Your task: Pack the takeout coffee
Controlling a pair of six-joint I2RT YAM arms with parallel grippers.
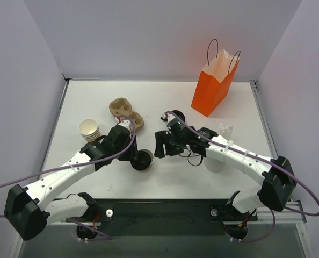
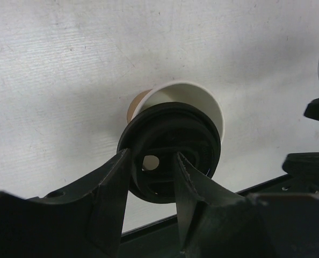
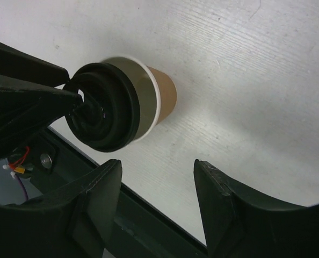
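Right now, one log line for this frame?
step: lidding | left gripper: part open at black lid, tilted over paper cup, not seated | right gripper: open, not touching cup | orange bag: standing, far right

Nothing legible showed anywhere I looked. The orange bag (image 1: 212, 91) at the far right had a plain face. The tan paper cup (image 3: 165, 94) near the middle carried no print on its wall. The black lid (image 3: 108, 113) showed only moulded ridges, with no lettering I could make out.
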